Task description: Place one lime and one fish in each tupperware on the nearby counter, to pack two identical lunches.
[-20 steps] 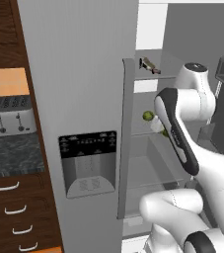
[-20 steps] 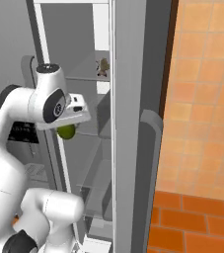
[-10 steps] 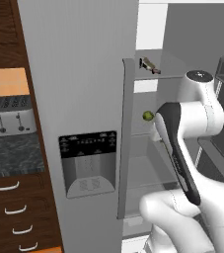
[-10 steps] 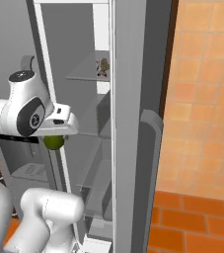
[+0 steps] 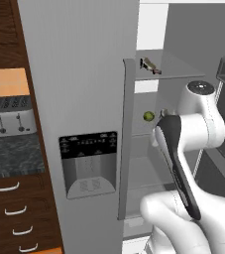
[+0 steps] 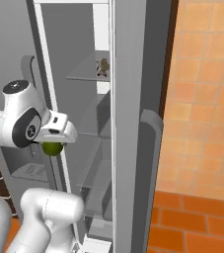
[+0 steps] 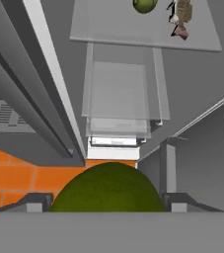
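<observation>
Carrying 1 lime [image 7: 108, 188] clenched in the gripper [image 7: 106, 202], lower center: keep it level, clear the fridge door [image 5: 84, 99].

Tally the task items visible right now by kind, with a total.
Limes: 2, one held between the gripper fingers, one on a fridge shelf
Fish: 2, one on the upper shelf, one on the shelf below
Tupperware: 0
Total: 4
</observation>
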Robot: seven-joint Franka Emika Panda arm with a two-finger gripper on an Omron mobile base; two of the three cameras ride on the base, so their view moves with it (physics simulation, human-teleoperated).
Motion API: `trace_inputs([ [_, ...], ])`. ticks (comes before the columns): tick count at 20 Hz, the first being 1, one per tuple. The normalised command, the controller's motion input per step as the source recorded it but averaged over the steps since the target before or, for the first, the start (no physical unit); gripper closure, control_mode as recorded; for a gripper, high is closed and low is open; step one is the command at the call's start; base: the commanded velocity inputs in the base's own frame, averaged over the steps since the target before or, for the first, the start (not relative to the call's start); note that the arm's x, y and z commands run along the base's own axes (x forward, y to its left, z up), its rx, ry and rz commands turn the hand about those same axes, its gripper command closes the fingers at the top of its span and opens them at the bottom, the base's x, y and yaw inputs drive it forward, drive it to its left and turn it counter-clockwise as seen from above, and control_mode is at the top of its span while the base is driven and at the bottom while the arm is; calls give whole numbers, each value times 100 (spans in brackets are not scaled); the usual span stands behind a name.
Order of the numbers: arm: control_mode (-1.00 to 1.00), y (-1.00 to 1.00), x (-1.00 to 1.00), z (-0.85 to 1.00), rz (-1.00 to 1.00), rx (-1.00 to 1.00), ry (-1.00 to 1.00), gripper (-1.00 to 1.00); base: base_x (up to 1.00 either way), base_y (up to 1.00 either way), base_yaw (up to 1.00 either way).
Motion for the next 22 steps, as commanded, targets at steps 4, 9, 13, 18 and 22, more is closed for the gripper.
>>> trace_inputs([
  [4,-100,3,-14,-2,0,0,0,100,0,0,0],
  [9,100,29,-18,-7,3,0,-2,100,-34,60,4],
  [13,100,0,0,0,0,0,0,100,-29,100,1],
  [18,100,0,0,0,0,0,0,100,0,100,-1],
  [22,100,0,0,0,0,0,0,100,-2,100,0],
])
